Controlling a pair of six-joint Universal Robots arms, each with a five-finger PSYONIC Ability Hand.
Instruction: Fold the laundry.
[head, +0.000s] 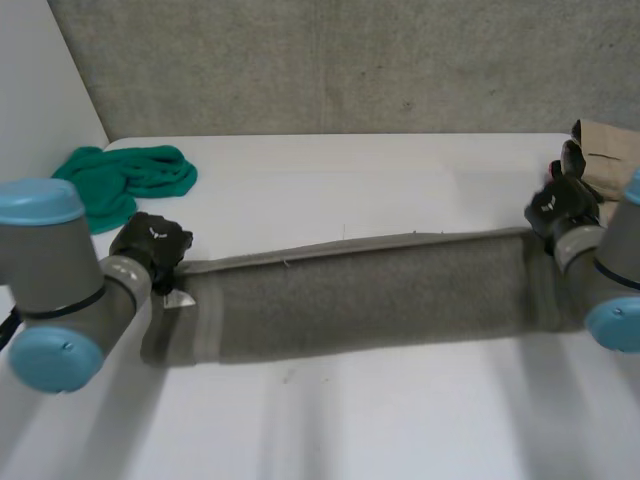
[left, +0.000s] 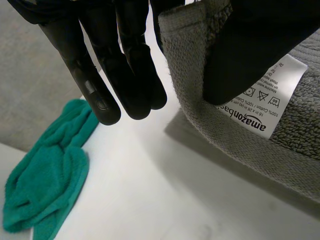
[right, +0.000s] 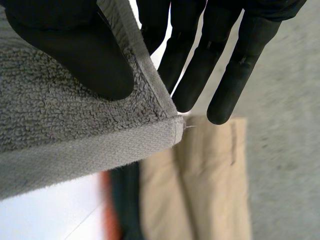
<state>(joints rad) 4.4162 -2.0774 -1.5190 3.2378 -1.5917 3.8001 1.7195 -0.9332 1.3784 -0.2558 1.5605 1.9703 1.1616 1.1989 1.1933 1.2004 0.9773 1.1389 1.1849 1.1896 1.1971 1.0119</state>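
Two corners of the grey towel (head: 360, 295) were pinched: your left hand (head: 150, 245) held the end with the label (left: 265, 107), your right hand (head: 560, 205) the opposite end. The towel's long axis ran hand to hand across the table (head: 330, 180), neither hand nearer.

Soft, even light from overhead makes the white table (head: 350, 190) bright, close to washed out in both wrist views, while the grey towel (head: 360, 295) casts only a faint, soft-edged shadow on it and the left hand (left: 115, 60) shows a dull sheen on its black fingers.
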